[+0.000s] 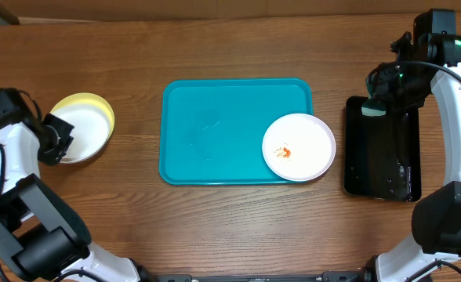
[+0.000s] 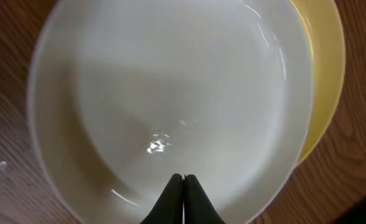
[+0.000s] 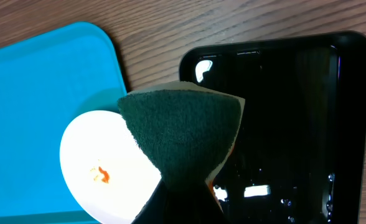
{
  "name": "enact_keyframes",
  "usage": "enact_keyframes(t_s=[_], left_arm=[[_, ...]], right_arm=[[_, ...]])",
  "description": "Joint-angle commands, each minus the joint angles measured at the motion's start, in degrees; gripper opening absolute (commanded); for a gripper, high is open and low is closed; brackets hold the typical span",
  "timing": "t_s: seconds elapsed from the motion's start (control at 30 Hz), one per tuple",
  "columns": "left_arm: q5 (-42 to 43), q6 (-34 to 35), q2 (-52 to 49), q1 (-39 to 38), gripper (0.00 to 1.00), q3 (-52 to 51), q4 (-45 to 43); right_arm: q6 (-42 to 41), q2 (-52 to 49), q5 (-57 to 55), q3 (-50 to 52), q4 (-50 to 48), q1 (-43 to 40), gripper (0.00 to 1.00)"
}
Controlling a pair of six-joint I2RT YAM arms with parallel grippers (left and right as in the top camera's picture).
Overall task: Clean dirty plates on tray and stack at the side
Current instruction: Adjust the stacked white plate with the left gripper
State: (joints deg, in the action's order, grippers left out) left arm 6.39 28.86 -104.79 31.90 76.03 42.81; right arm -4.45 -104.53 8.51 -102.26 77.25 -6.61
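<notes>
A white plate [image 1: 299,147] with a small orange-red smear lies at the right end of the turquoise tray [image 1: 215,133], overhanging its right rim; it also shows in the right wrist view [image 3: 96,162]. A clean white plate [image 1: 80,133] sits on the pale yellow plate [image 1: 97,106] on the table at the left. My left gripper [image 2: 183,180] is shut, its tips over the near part of the white plate [image 2: 170,93], with the yellow plate [image 2: 326,81] under it. My right gripper [image 3: 186,186] is shut on a green sponge [image 3: 183,130], above the black tray's left edge.
A glossy black tray [image 1: 403,157], wet inside, stands right of the turquoise tray; it also shows in the right wrist view [image 3: 295,124]. The wooden table [image 1: 215,47] extends behind the trays. The left arm's body [image 1: 11,117] is at the far left edge.
</notes>
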Motion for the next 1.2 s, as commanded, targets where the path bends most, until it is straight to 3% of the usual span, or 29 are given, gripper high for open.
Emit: enact_keyframes(t_s=[0.0, 0.43, 0.7, 1.17], left_arm=[[-3.3, -3.1, 0.6, -3.6, 0.04, -0.2, -0.2], [-18.1, -3.0, 0.5, -11.3, 0.04, -0.4, 2.5], [-16.8, -3.1, 0.5, -11.7, 0.09, -0.8, 2.8], [-16.0, -3.7, 0.5, -12.0, 0.04, -0.8, 0.0]], right_arm=[[0.5, 0.4, -0.4, 0.3, 0.1, 0.2, 0.04], [0.5, 0.4, -0.4, 0.3, 0.2, 0.2, 0.04], [0.5, 0.4, -0.4, 0.3, 0.5, 0.2, 0.04], [0.5, 0.4, -0.4, 0.3, 0.7, 0.2, 0.04]])
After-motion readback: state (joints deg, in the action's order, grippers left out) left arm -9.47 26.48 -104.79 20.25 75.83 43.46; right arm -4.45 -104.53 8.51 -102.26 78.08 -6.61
